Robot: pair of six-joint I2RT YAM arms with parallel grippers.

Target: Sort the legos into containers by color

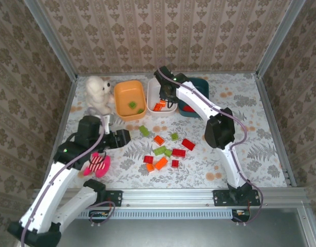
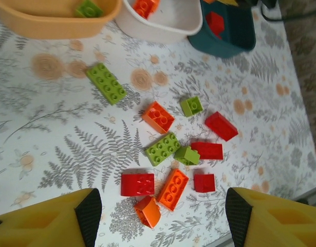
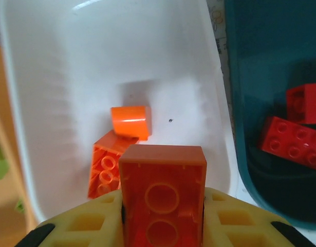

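Fern-print tabletop (image 2: 55, 154): 11 legos (image 2: 163, 148) lie loose, unsorted. Right gripper (image 1: 165, 98) is clamped on an orange brick (image 3: 163, 190) over the white bin (image 3: 55, 62), which holds 2 orange. Orange bin (image 1: 128, 92) has greens, teal bin (image 3: 260, 41) reds. Left gripper (image 2: 163, 208) hovers above the loose bricks, jaws apart, empty. Judged under half done.

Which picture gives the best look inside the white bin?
The right wrist view: it looks straight down into the white bin, where two orange bricks lie. The top view shows the bin small, partly under the right arm. The left wrist view catches its near wall, cut by the edge.
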